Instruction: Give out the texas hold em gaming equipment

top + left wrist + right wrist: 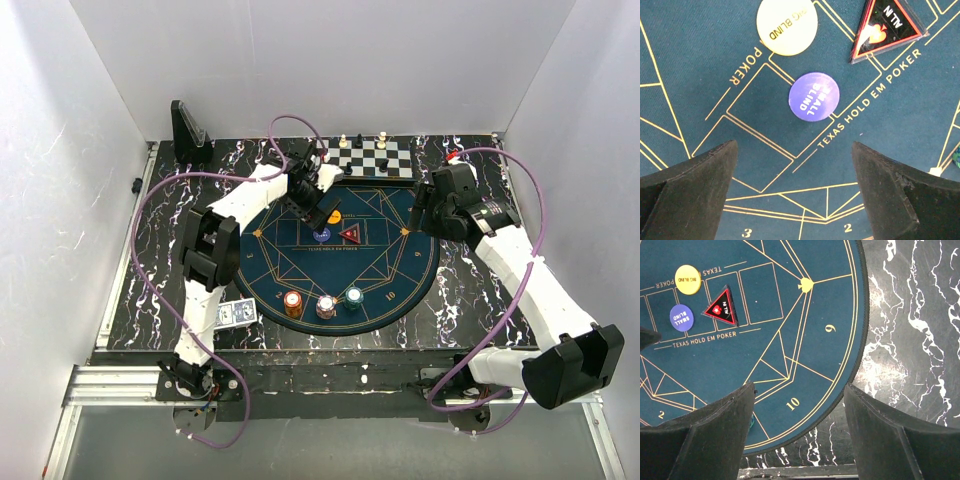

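Black fingers (pixel 700 175) of the left gripper (pixel 795 185) hang spread and empty over the purple chip (pixel 813 96) on the mat (pixel 685 75); closing off-centre risks flicking it away.

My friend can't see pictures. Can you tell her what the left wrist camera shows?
A purple round SMALL BLIND marker lies on a dark-blue poker mat with gold lines, straight ahead of the open left gripper, whose two black fingers touch nothing. Above it are a yellow BIG BLIND disc and a red-edged black triangle marker.
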Robot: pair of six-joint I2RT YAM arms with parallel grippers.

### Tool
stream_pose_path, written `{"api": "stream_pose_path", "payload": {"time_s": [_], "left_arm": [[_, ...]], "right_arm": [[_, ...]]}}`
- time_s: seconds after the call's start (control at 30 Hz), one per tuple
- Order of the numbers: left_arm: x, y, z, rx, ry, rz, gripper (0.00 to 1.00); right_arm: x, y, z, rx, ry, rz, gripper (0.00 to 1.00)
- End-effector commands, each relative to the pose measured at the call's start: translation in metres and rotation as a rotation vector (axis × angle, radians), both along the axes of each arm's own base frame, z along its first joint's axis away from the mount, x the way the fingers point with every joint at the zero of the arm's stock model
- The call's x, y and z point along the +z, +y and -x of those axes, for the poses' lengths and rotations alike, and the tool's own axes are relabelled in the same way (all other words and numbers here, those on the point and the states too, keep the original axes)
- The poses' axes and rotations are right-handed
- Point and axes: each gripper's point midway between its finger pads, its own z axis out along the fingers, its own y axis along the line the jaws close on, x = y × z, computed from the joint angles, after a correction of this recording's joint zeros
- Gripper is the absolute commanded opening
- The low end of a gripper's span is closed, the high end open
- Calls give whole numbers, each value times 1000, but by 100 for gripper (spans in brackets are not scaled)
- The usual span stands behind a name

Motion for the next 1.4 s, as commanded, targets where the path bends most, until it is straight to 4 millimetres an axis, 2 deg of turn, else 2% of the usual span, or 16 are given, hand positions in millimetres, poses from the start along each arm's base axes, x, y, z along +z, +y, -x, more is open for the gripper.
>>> {"api": "stream_pose_path", "payload": {"time_s": [0.0, 0.23, 0.5, 0.7, 0.8, 1.0, 1.37], "left_arm": [[5, -7, -17, 9, -101, -4, 98], [-17, -14, -19, -13, -120, -66, 98], [-22, -33, -12, -56, -132, -61, 98], [-31, -39, -9, -63, -125, -62, 95], [-37, -41, -8, -66, -110, -57, 91], [-46, -43, -6, -70, -92, -58, 71], [-59, -45, -3, -66, -69, -48, 64]], "right_arm": [[7, 4, 2, 8, -37, -37, 79], [3, 5, 3, 6, -38, -51, 78], [2, 7, 1, 10, -30, -49, 77], [2, 8, 0, 17, -27, -51, 76], [1, 7, 0, 16, -24, -42, 74], [3, 3, 0, 13, -30, -22, 70], [-2, 5, 1, 22, -16, -28, 60]]}}
